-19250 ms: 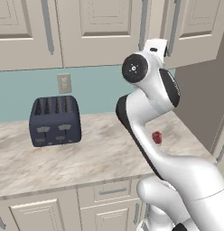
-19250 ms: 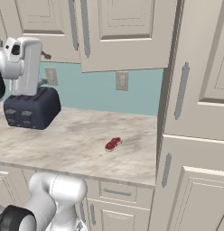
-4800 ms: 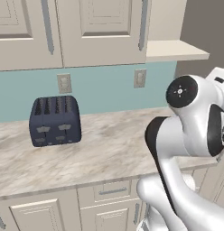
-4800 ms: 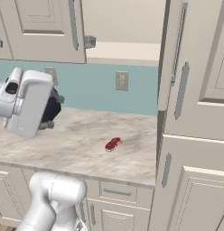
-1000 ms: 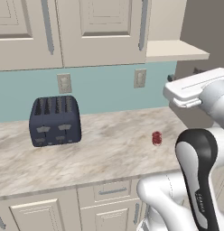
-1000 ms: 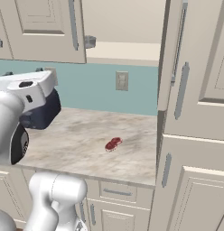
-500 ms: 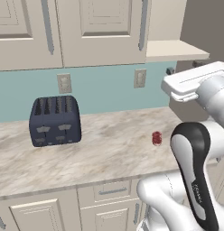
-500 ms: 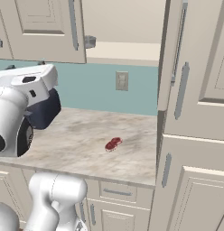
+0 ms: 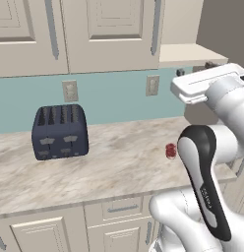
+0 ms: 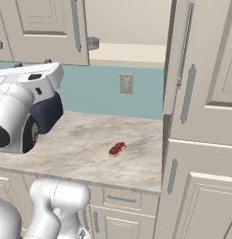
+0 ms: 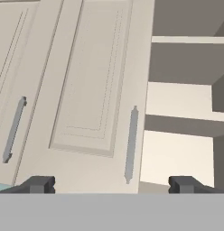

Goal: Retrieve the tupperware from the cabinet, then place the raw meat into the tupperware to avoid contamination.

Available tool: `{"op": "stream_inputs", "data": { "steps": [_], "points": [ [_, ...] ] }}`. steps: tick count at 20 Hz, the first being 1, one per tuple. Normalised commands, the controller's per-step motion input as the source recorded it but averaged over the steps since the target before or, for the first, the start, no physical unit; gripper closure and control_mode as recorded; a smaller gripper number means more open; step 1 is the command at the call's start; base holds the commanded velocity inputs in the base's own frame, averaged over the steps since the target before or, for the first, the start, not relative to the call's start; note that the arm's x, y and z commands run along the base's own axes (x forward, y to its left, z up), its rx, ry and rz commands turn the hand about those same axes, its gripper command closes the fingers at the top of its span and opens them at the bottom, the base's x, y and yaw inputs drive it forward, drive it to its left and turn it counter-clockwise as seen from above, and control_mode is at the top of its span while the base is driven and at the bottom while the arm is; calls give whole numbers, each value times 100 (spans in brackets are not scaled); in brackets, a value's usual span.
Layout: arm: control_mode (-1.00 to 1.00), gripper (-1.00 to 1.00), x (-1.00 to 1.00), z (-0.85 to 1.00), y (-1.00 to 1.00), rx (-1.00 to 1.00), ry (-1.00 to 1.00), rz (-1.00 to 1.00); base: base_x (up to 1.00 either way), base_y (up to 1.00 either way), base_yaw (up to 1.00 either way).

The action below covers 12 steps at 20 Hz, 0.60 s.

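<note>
Spanning the wall above the counter (image 9: 119,172), the cabinet (image 11: 93,90) has its right-hand section standing open, showing a plain shelf (image 10: 136,52) inside; the doors to the left are closed, each with a long grey handle (image 11: 130,144). The tupperware can be made out on the shelf. A dark blue toaster (image 9: 60,132) sits far left on the counter. The gripper (image 11: 111,184) points up at the cabinet, jaws spread wide, holding nothing. The raw meat (image 10: 117,149) lies on the counter toward the right, well apart from the toaster.
</note>
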Motion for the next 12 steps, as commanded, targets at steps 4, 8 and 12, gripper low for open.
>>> {"op": "stream_inputs", "data": {
  "steps": [4, 8, 12],
  "points": [
    [-100, -100, 25, 0, 0, 0, 0, -3, 0, 0, 0],
    [-100, -100, 23, 0, 0, 0, 0, -2, 0, 0, 0],
    [-100, -100, 26, 0, 0, 0, 0, -1, 0, 0, 0]
  ]
}}
